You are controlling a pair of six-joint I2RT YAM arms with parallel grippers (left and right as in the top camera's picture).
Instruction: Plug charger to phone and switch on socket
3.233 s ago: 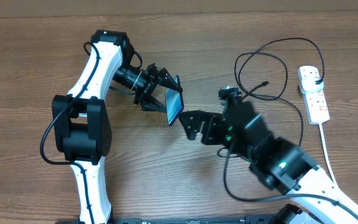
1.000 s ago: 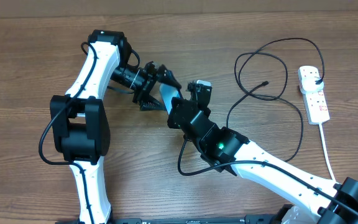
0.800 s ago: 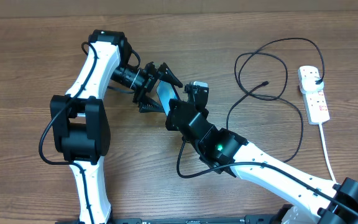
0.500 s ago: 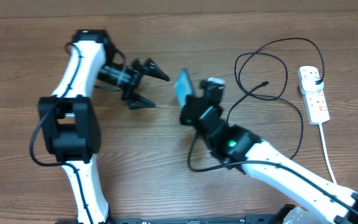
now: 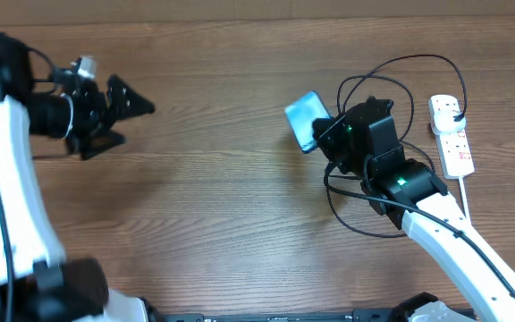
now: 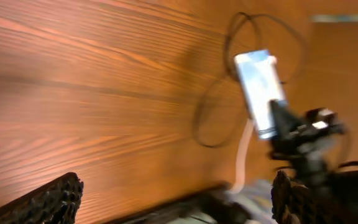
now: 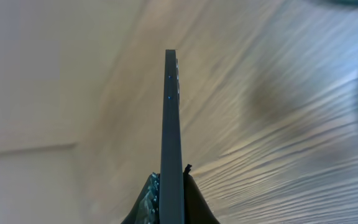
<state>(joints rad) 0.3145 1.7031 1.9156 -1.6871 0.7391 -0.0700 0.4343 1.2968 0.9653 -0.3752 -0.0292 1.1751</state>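
The phone (image 5: 307,121), its light blue screen showing, is held off the table by my right gripper (image 5: 327,136), which is shut on its lower end. In the right wrist view the phone (image 7: 171,118) stands edge-on between the pads (image 7: 194,202). My left gripper (image 5: 134,123) hangs open and empty far to the left; its wrist view shows the phone (image 6: 261,90) in the distance. The charger (image 5: 399,64) loops its black cable on the table, with its plug (image 5: 456,112) in the white socket (image 5: 451,141). My right arm hides the small connector.
The socket's thick white cord (image 5: 470,219) runs down the right side toward the table's front edge. A loop of black cable (image 5: 347,219) lies beside my right arm. Bare wooden table (image 5: 213,197) spreads between the two arms.
My left gripper let go of the phone, opened wide and swung away to the far left. My right gripper carried the phone to the right, up to the cable loops.
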